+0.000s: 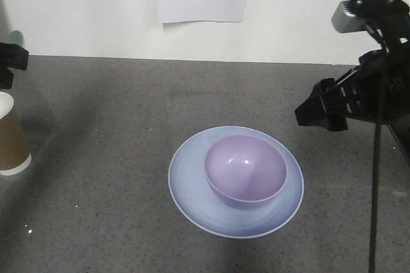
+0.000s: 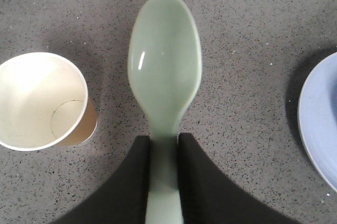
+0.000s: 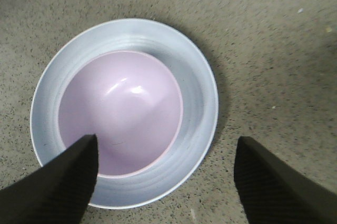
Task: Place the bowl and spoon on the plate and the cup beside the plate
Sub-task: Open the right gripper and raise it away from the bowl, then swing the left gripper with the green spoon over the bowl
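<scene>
Left wrist-mounted view shows the left gripper (image 2: 163,148) clamped on the spoon (image 2: 164,66) handle, between the plate (image 2: 318,119) and the upright cup (image 2: 39,100). The right gripper (image 3: 166,141) hovers, jaws wide apart, above the plate holding the bowl (image 3: 121,111).

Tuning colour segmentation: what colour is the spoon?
The spoon is pale mint green; left wrist view shows it best.

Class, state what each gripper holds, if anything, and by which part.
The left gripper holds the spoon by its handle, close to the head. The right gripper is open and holds nothing.
</scene>
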Available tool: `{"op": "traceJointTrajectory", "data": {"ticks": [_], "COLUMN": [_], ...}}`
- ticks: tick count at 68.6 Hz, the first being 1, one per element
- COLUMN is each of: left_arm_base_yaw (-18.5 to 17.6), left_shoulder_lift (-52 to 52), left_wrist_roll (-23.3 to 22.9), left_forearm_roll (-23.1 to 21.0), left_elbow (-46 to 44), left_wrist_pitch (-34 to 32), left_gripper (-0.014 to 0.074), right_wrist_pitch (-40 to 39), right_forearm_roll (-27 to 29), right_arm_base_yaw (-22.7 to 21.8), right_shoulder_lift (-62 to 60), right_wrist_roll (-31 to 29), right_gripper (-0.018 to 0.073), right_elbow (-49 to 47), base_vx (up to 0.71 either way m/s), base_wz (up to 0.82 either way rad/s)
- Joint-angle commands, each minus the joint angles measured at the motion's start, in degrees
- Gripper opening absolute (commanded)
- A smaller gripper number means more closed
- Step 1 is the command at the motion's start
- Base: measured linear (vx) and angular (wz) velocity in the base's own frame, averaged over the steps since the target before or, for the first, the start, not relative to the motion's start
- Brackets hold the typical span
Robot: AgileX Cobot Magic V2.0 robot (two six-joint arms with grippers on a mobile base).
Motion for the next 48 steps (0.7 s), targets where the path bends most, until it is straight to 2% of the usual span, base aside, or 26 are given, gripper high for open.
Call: {"op": "traceJointTrajectory", "data": {"ticks": [1,24,48], "left_arm_base_yaw": [-0.4,-0.4,-0.4], "left_shoulder_lift": [-1.5,-1.5,-1.5], "left_wrist_roll": [-0.1,-0.1,-0.1], "left_forearm_roll": [-0.4,-0.4,-0.5], "left_elbow": [-1.6,-1.6,-1.6], "left_wrist_pitch": [-2.5,-2.5,-3.1], "left_gripper": [-0.0006,-0.0006,-0.0006], "right_wrist_pitch": [-1.9,-0.8,-0.9], "right_forearm_roll": [-1.4,-4.3,-4.3], "right_arm_base_yaw": [-0.2,-0.2,-0.2], "right_shoulder_lift": [-3.9,-6.3,-6.3], "right_wrist_roll": [1.6,1.8,1.7], "right_gripper": [0.0531,0.0531,0.0531], "right_elbow": [-1.3,-1.3,-1.3], "base_vx": [0.00,0.00,0.00], "base_wz": [0.00,0.00,0.00]}}
